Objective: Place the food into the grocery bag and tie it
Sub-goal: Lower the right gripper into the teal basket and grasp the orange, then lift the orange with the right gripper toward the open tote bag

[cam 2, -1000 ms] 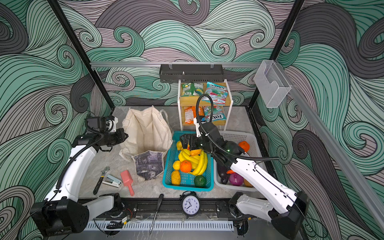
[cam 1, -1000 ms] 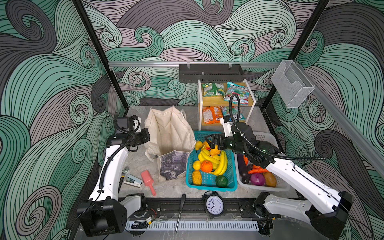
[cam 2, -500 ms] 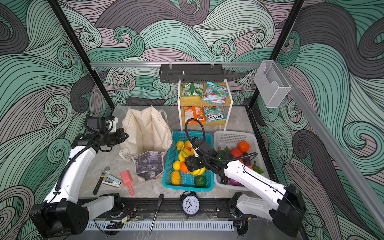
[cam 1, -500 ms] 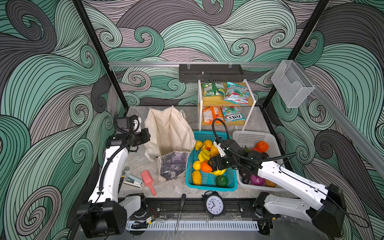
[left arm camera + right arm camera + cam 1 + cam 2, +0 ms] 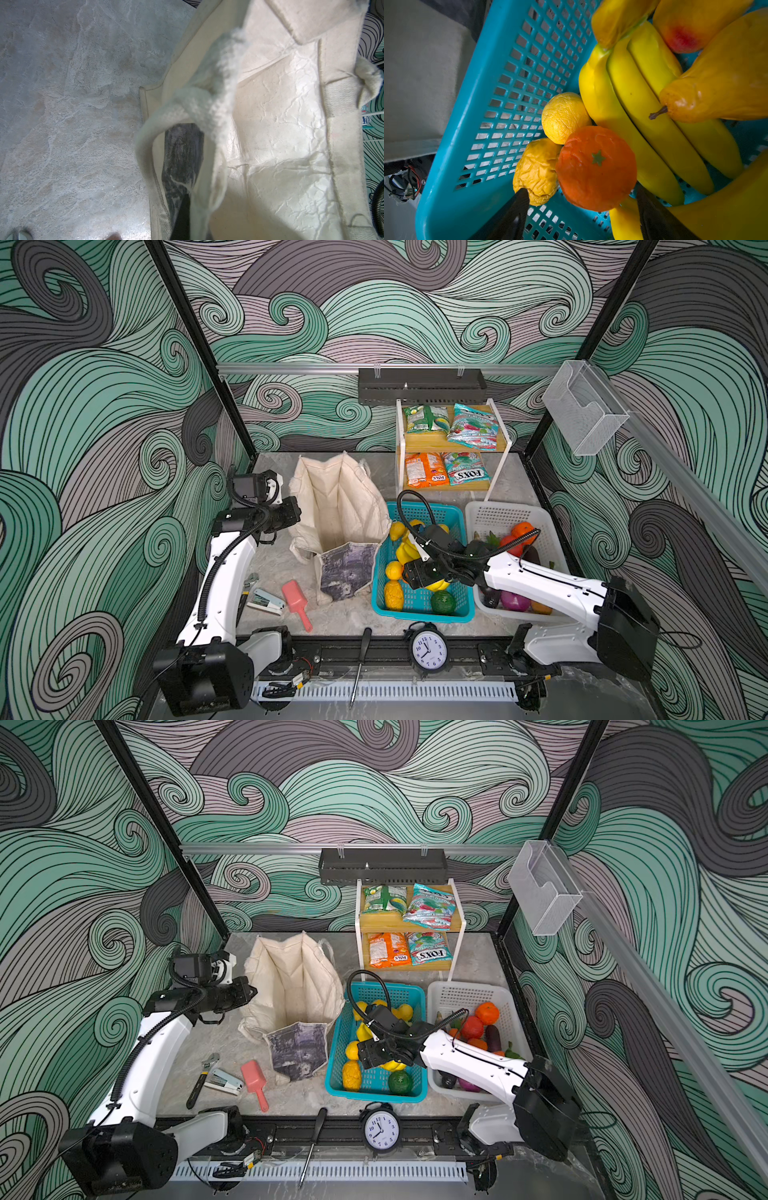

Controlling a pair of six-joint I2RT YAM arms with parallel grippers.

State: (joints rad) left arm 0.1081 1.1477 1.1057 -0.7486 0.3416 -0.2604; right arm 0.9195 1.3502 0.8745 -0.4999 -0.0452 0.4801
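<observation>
In both top views the grocery bag stands open on the left-centre of the marble table, mouth up and nothing visible inside, its grey-purple print facing the near edge. Just to its right sits the teal basket, and right of that the white basket with red, orange and purple produce. At the far side a small wooden shelf rack holds the snack packets, the green packet and the teal-red packet on its upper board.

The left gripper is at the bag's left rim, jaws pressed together. The left wrist view shows the cream handle looping up close to the lens above a dark finger, so the pinch looks to be on the rim by that handle.

The right gripper reaches down into the teal basket's near half. In the right wrist view its fingers are spread either side of the orange, not clamped on it. One finger lies against a wrinkled yellow-orange fruit. The bananas lie beside the orange, a smaller yellow fruit touching it.
</observation>
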